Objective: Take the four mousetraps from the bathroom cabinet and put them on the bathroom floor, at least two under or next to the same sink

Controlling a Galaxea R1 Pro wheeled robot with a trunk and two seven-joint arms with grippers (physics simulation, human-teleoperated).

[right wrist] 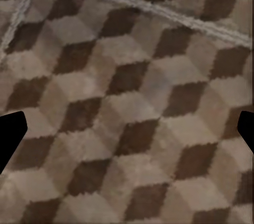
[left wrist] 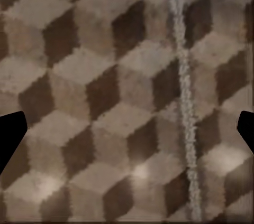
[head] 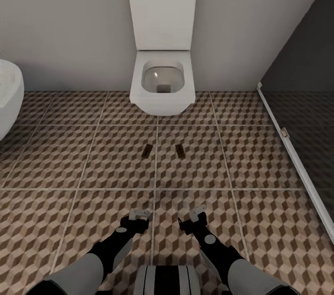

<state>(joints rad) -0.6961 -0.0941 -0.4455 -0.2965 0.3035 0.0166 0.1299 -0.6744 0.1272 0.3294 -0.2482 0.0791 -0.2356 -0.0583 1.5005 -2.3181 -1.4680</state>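
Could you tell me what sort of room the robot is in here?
A bathroom, most likely: a wall-hung white toilet, patterned floor tiles, and what looks like a dark glass shower screen to the right.

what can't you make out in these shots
- The wire parts of the two mousetraps on the floor, head view: too small.
- The white fixture at the left, head view: cut off by the edge, type unclear.
- What lies behind the dark panel on the right, head view: hidden.
- The fingers in the left wrist view and those in the right wrist view: just dark tips at the edges.
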